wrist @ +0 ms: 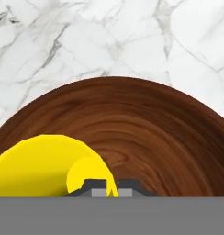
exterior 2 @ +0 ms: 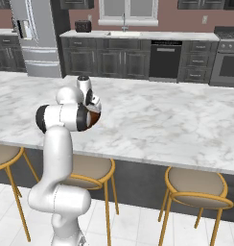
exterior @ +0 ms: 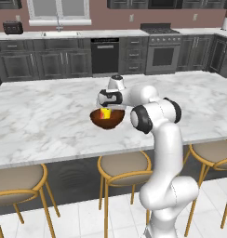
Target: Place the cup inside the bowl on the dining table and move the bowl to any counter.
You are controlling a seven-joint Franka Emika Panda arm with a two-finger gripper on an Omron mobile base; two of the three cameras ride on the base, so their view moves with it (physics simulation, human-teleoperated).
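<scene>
Your gripper (exterior: 107, 109) is hanging over the bowl (exterior: 106, 119) on the dining table (exterior: 50, 116) — its fingers are sitting nearly together, pinching the cup's (wrist: 42, 165) rim, the cup lying inside the bowl (wrist: 146, 133).

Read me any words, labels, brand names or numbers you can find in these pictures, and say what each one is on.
No readable text anywhere.
Cup: it bears a red mark, a plain patch and no letters.
Bowl: wood grain, no label.
Dining table: grey veining, no writing.
Dishwasher and stove: any panel markings are too small to read.
</scene>
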